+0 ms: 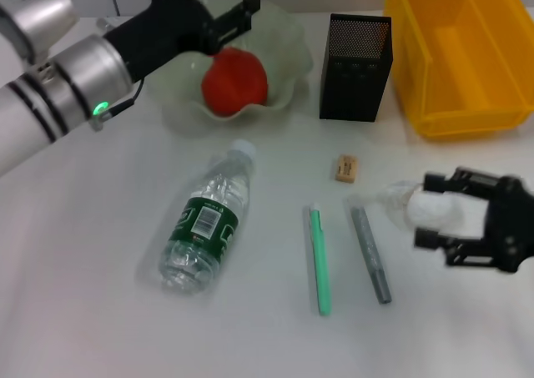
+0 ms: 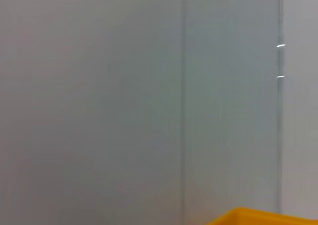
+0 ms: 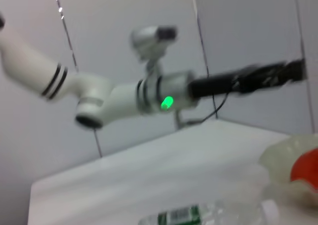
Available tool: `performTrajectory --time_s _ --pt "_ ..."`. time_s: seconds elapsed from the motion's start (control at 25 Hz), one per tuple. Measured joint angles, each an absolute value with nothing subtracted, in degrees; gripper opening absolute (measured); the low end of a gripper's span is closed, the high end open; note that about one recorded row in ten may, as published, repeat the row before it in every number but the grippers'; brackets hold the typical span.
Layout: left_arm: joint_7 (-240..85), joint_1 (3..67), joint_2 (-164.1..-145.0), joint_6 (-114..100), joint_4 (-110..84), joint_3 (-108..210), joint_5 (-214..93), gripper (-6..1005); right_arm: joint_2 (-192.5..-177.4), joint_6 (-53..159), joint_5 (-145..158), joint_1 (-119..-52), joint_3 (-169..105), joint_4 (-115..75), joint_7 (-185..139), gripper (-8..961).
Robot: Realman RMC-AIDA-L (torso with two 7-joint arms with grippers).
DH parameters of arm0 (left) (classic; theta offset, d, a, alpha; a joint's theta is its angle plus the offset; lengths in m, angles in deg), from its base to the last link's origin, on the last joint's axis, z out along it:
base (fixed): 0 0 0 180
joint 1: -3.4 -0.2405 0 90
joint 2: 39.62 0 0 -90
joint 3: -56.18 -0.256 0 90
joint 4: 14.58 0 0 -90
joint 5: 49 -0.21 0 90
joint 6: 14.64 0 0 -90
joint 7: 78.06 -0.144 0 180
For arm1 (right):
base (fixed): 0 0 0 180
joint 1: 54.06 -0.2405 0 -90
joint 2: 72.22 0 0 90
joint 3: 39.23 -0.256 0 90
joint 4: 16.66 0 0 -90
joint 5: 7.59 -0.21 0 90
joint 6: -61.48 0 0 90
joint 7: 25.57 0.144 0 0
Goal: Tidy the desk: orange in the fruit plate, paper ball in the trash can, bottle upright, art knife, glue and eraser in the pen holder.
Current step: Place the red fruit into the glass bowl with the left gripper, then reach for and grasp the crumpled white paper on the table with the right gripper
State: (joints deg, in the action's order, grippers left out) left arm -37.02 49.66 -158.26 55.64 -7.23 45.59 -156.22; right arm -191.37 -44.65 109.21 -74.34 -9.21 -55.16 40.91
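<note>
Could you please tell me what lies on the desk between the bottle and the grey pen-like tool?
In the head view, a green pen-like stick lies between the bottle and the grey tool, roughly parallel to the grey one, with bare desk on either side.

On the desk (image 1: 83,311) there is one orange (image 1: 235,81), lying in one fruit plate (image 1: 288,40) at the upper middle of the frame. There is one pen holder (image 1: 356,57) and one trash can (image 1: 459,52) at the upper right. One bottle (image 1: 204,224), one eraser (image 1: 345,168), one green pen-like stick (image 1: 319,261) and one grey one (image 1: 370,254) lie lower down. One paper ball (image 1: 438,211) is at the right edge.
</note>
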Motion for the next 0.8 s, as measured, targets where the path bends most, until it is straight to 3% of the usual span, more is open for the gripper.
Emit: performTrajectory --time_s 0.24,0.48,0.6,0.8 --pt "-32.0 42.11 -158.08 70.33 -1.46 36.96 -157.46 691 -191.11 -49.98 108.58 -75.13 -10.45 -83.27 71.3 841" --pt "-30.02 32.63 -158.09 82.49 4.64 27.65 -157.26 832 -189.84 -49.88 129.54 -82.96 3.79 -112.07 106.05 841" --pt "-29.83 30.6 -158.1 84.25 5.81 26.12 -157.41 831 -189.88 -50.06 136.8 -87.24 12.37 -113.56 113.92 842" --pt "-27.94 28.89 -158.03 83.7 7.53 24.17 -157.55 831 -191.55 -44.86 145.75 -91.81 25.67 -105.36 120.5 842"
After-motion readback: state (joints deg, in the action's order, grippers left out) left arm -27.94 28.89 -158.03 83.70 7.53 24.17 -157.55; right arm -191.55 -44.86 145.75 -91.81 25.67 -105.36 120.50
